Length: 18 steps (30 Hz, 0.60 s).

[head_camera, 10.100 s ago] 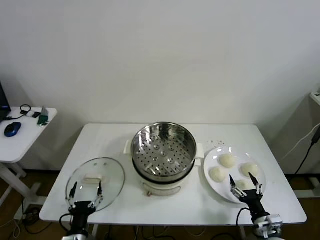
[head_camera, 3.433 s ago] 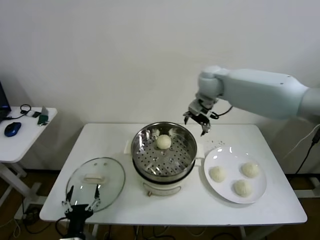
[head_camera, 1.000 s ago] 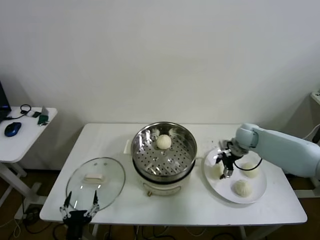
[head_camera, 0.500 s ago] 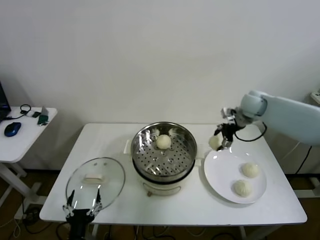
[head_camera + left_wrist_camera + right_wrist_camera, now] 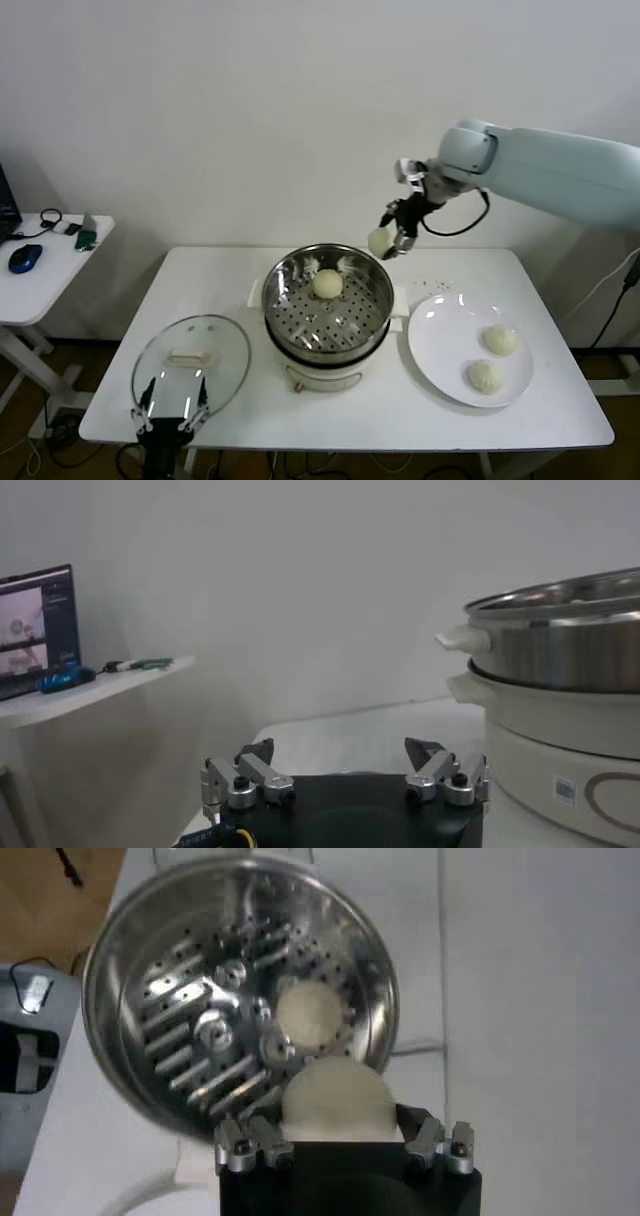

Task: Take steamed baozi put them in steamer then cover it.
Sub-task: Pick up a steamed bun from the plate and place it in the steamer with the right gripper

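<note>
My right gripper (image 5: pixel 392 233) is shut on an off-white baozi (image 5: pixel 380 241) and holds it in the air above the far right rim of the steamer (image 5: pixel 283 309). In the right wrist view the held baozi (image 5: pixel 335 1100) sits between the fingers over the pot (image 5: pixel 150 1028). One baozi (image 5: pixel 327 283) lies on the perforated floor at the back of the steamer; it also shows in the right wrist view (image 5: pixel 307 1013). Two baozi (image 5: pixel 500 339) (image 5: pixel 485 375) lie on the white plate (image 5: pixel 440 340). The glass cover (image 5: pixel 192 362) lies flat at the front left. My left gripper (image 5: pixel 170 405) is open at the front edge by the cover.
The steamer's side (image 5: pixel 560 720) stands close to the right of the left gripper (image 5: pixel 345 770) in the left wrist view. A small side table (image 5: pixel 40 265) with a mouse and cables stands at the far left. The white wall is behind the table.
My right gripper took a baozi off the plate, lifted it and carried it left and back to above the steamer's far right rim. Two baozi now lie on the plate.
</note>
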Tool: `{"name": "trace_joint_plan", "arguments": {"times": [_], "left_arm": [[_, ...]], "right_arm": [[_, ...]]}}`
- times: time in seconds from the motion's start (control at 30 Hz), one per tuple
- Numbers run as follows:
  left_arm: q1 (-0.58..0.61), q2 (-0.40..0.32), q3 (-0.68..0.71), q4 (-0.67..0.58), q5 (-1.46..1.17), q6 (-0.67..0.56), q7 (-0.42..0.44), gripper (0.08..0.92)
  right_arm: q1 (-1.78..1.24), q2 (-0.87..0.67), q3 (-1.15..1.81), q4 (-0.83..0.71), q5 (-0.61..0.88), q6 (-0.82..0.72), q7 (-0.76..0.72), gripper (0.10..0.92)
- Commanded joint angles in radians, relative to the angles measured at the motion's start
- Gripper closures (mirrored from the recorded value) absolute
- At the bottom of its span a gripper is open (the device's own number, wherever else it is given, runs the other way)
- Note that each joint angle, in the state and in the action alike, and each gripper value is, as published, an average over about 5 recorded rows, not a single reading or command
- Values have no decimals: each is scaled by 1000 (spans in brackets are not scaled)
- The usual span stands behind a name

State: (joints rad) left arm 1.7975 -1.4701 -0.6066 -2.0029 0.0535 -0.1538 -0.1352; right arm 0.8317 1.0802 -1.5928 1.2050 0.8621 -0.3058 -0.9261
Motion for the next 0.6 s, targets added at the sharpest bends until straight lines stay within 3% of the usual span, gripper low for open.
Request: {"name": "trace_joint_plan", "arguments": {"times": [0.03,0.6], "left_arm": [[7,0,0,-3,0,-4,-1,177],[-4,3,-9,14,-5,-4,-1,177]], "right_arm": [[-32,212,0,0,81,-33,49,270],[-160,317,-37,-20,45,-37,61,270]]}}
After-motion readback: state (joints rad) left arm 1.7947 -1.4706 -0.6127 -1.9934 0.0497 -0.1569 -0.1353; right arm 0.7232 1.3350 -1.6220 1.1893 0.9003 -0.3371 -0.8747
